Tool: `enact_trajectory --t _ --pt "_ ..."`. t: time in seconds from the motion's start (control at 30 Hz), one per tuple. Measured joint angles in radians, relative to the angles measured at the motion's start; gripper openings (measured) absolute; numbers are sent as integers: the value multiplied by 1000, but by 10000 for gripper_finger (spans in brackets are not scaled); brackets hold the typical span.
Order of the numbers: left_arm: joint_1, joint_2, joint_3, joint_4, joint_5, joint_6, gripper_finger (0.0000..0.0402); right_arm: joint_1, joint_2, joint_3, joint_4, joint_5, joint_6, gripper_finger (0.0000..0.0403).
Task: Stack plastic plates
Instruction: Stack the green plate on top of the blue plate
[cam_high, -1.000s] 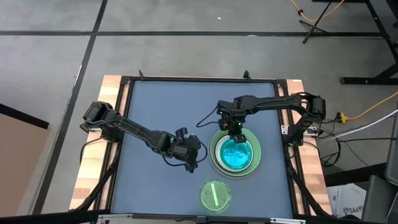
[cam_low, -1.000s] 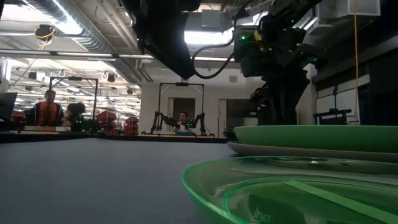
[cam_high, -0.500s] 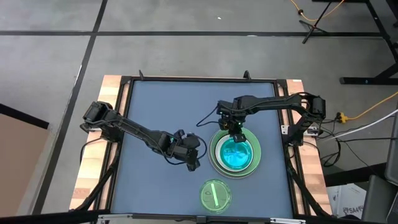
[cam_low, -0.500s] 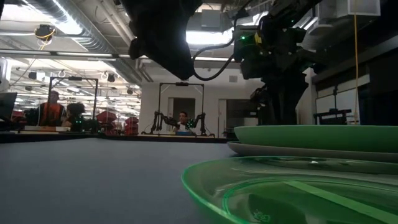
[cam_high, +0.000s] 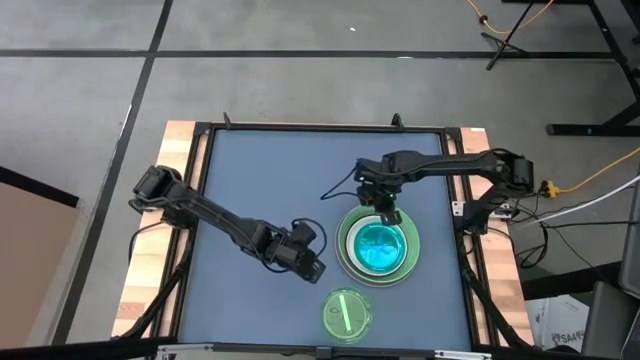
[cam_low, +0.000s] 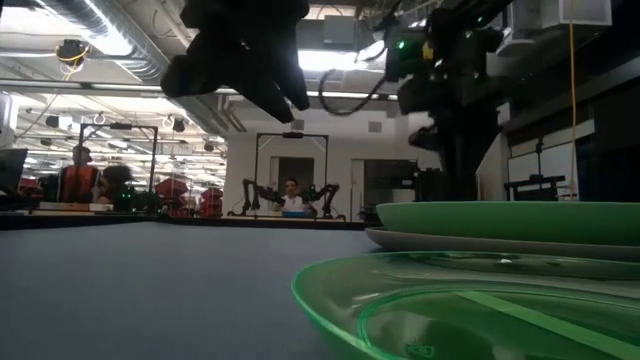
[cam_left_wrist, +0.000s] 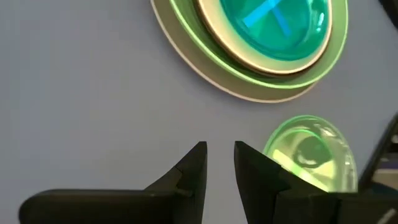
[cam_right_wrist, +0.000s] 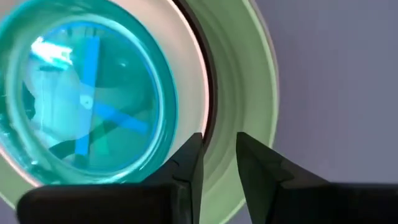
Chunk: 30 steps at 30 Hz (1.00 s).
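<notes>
A stack of plastic plates (cam_high: 378, 248) sits on the blue table's right half. A large grey plate (cam_left_wrist: 186, 59) is at the bottom, a light green one (cam_right_wrist: 239, 93) lies on it, then a pale ring (cam_right_wrist: 196, 74), with a translucent blue plate (cam_right_wrist: 87, 93) on top. A small translucent green plate (cam_high: 346, 313) lies alone near the front edge. My left gripper (cam_left_wrist: 219, 148) hangs open and empty above the bare table, left of the stack and behind the green plate (cam_left_wrist: 308, 149). My right gripper (cam_right_wrist: 219, 138) hangs open and empty over the stack's far rim (cam_high: 388, 216).
A dark frame (cam_high: 320, 127) borders the table, with wooden strips (cam_high: 150, 280) outside it. Bare blue surface (cam_high: 260, 170) stretches across the left and far parts. In the low view, people and other rigs (cam_low: 290, 195) stand in the room beyond.
My left gripper has gone a little toward the near edge and the small green plate, rolling about its own pointing line. My right gripper has tipped slightly above the stack's far rim. The plates have not moved.
</notes>
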Motion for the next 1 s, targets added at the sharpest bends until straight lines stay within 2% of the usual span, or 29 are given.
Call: enact_trajectory --t 0.33,0.57,1.0 --pt "-32 80 0 146 5 -89 73 0 -199 0 -55 3 -15 87" --pt "-31 100 0 165 25 -121 73 0 -362 -6 -79 11 17 87" --pt "-31 100 0 182 62 -150 73 1 -734 -318 64 45 170 87"
